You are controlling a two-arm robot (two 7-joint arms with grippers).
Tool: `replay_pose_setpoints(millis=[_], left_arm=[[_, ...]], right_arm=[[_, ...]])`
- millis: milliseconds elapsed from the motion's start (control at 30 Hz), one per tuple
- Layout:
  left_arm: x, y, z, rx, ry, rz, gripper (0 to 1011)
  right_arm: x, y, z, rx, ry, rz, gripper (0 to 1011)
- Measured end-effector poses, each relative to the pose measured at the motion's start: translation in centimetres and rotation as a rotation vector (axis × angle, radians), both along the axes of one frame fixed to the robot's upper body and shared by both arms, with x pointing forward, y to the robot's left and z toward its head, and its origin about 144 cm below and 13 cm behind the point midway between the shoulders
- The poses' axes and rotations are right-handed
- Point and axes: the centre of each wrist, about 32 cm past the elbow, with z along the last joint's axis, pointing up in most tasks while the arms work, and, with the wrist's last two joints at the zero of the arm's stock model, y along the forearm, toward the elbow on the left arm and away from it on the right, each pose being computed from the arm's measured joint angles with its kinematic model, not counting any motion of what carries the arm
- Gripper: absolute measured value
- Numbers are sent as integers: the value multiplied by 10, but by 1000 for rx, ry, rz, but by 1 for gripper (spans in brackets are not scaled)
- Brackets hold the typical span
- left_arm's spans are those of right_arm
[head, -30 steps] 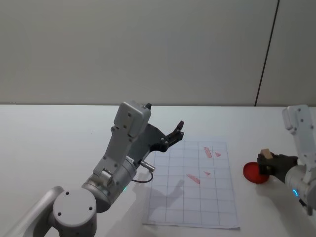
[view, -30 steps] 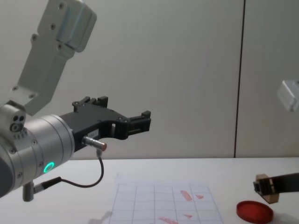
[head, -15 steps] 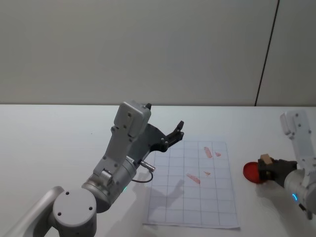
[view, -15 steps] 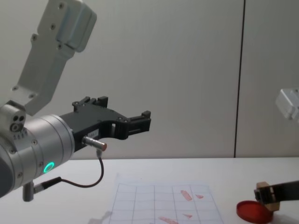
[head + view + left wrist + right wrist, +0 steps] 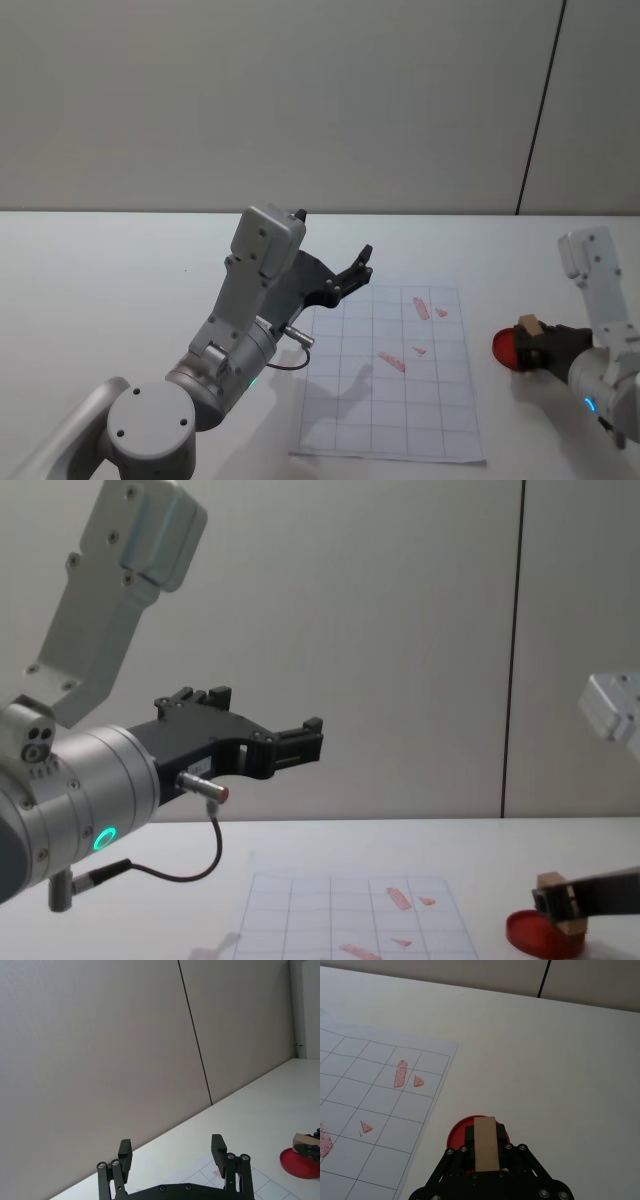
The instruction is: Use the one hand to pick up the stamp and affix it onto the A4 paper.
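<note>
The stamp (image 5: 486,1145), a small tan wooden block, is held in my right gripper (image 5: 485,1136), whose black fingers are shut on its sides. It stands over the right part of a flat red ink pad (image 5: 456,1133), low enough that I cannot tell whether they touch. From the head the stamp (image 5: 530,324) and right gripper (image 5: 531,342) sit at the table's right. From the chest the stamp (image 5: 553,899) overlaps the pad (image 5: 524,930). The A4 paper (image 5: 400,400) with its grey grid and red marks lies left of the pad. My left gripper (image 5: 362,262) hangs open, raised above the paper's left edge.
The left arm (image 5: 250,300) with its green ring rises over the table's left-middle, its open fingers (image 5: 216,1143) pointing at the back wall. White table (image 5: 100,280) spreads around the paper. The red pad (image 5: 505,347) lies just right of the paper's edge.
My right gripper has come down and slightly towards the paper with the stamp, from above the red pad to right at it. The left arm has not moved.
</note>
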Motion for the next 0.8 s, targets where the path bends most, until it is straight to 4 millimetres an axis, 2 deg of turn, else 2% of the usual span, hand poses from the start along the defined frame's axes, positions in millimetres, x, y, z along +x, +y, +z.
replay_pose_setpoints(millis=[433, 733, 767, 800], left_arm=[[0, 0, 0, 0, 0, 0, 1002], [0, 0, 0, 0, 0, 0, 1002], [0, 0, 0, 0, 0, 0, 1002], [0, 0, 0, 0, 0, 0, 1002]], right_arm=[[0, 3, -1, -2, -7, 8, 232], [0, 3, -2, -3, -9, 10, 548], [0, 3, -2, -3, -9, 10, 548], [0, 3, -2, -3, -9, 11, 609]])
